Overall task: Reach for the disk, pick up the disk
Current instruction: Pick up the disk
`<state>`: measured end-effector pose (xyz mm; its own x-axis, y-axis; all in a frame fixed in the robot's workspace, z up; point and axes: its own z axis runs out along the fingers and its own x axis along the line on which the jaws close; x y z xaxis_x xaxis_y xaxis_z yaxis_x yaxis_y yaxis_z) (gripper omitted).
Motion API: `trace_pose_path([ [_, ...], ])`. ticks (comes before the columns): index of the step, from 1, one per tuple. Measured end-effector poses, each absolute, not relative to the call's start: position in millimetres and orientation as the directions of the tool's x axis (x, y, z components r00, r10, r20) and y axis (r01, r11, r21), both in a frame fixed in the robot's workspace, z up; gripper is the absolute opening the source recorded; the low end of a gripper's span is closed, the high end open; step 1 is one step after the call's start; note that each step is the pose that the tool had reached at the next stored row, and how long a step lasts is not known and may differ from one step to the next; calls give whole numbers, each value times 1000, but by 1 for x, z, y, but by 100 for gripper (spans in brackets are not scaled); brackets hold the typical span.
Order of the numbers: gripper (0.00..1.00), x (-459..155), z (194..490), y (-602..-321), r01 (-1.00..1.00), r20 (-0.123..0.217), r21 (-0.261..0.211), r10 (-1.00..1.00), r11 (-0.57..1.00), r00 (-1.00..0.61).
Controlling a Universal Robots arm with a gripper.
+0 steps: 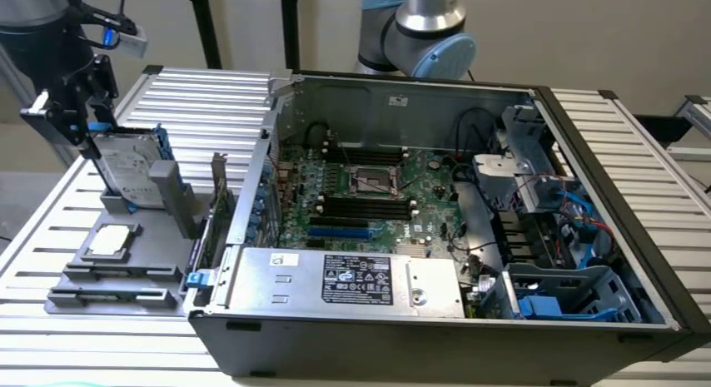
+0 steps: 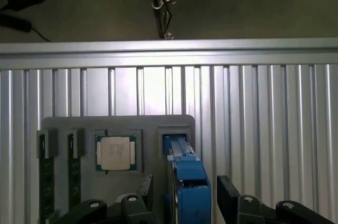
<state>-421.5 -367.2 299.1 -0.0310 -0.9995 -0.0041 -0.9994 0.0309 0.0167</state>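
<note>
The disk (image 1: pixel 128 166) stands on edge in a slot of the grey holder (image 1: pixel 122 275) at the exterior view's left, silver with a white label and blue rails. My black gripper (image 1: pixel 89 125) hangs over its upper end. Seen from the wrist, the disk's blue-railed edge (image 2: pixel 187 182) runs between my two black fingers (image 2: pixel 227 195), with a gap on each side. The gripper (image 2: pixel 186 195) is open and straddles the disk without gripping it.
A small square chip (image 1: pixel 111 240) and memory sticks (image 2: pixel 46 176) sit in the same holder. An open computer case (image 1: pixel 534 112) with a labelled silver box (image 1: pixel 355 279) stands right beside it on the ribbed metal table (image 1: pixel 189 96). A second arm's base (image 1: pixel 417 29) rises behind the case.
</note>
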Motion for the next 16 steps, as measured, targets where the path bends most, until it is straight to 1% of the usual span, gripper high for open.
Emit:
trace_pose_path([
  [3,60,-421,298,-367,-999,-4,16,-1000,31,-31],
  [4,57,-421,298,-367,-999,-4,16,-1000,31,-31],
  [5,57,-421,298,-367,-999,-4,16,-1000,31,-31],
  [6,51,-421,298,-367,-999,-4,16,-1000,31,-31],
  [16,51,-422,295,-367,-999,-4,16,-1000,30,-30],
])
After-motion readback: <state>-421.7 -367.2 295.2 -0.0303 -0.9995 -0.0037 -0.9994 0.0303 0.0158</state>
